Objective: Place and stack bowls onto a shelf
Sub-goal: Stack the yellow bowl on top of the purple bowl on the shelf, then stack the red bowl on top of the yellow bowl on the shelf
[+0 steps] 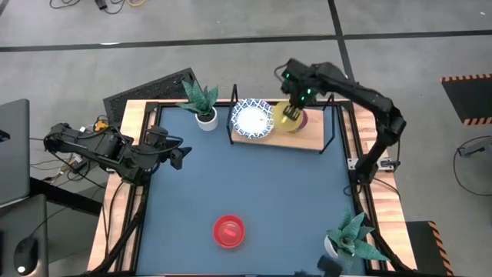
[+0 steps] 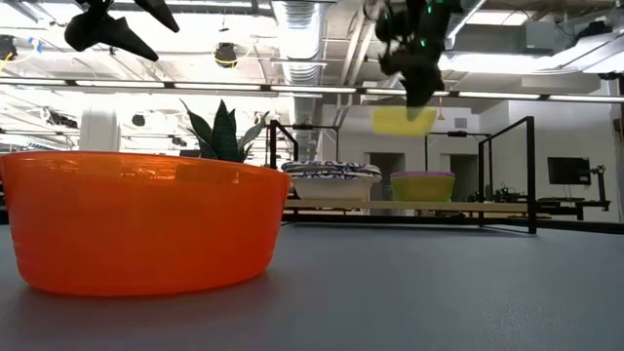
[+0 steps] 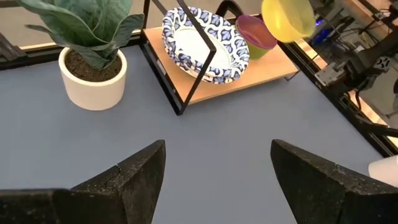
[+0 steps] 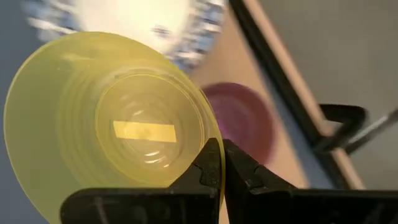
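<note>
Nearest the table's front edge, a red bowl (image 1: 229, 231) is sitting upright on the blue tabletop (image 1: 254, 185), well apart from everything else; in the low view it is filling the foreground as an orange-red wall (image 2: 146, 219). A potted spiky plant (image 1: 351, 238) is standing at the front right corner. Farther back on the left side, the left gripper (image 1: 178, 151) is hovering over the table's left edge with its jaws spread wide and nothing between them, its two dark fingers (image 3: 134, 180) framing bare tabletop in the left wrist view. Beyond it, a second potted plant (image 1: 203, 100) in a white pot (image 3: 93, 78) is standing just beside the left end of the shelf (image 1: 307, 138), a light wooden board in a black wire frame at the table's rear. On that board a white bowl with a blue patterned rim (image 1: 252, 118) is resting, and just beside it a purple bowl (image 3: 256, 34) is sitting inside a green bowl (image 2: 422, 185). Above those two, the right gripper (image 1: 290, 113) is holding a yellow bowl (image 2: 403, 119) clear of the shelf, its jaws pinched narrowly on the bowl's rim (image 4: 214, 162); the right wrist view is showing the purple bowl lying below and to one side of the yellow one.
</note>
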You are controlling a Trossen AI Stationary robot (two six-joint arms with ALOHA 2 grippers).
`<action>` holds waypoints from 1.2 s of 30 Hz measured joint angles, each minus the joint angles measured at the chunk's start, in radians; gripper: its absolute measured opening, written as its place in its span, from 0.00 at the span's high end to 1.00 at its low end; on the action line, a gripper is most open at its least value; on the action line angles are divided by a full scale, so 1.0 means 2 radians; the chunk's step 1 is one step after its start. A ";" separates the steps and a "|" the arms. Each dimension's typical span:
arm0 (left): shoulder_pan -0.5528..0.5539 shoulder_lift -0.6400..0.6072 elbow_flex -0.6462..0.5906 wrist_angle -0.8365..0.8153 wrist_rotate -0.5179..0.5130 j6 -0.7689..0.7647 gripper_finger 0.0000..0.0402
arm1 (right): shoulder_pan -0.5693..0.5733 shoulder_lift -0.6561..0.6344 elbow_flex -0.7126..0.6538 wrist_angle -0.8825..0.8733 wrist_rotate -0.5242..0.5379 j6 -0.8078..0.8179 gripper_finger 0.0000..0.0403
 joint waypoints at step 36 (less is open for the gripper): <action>0.000 0.000 0.000 0.000 -0.015 -0.027 0.32 | -0.121 0.099 0.000 -0.009 -0.054 -0.139 0.73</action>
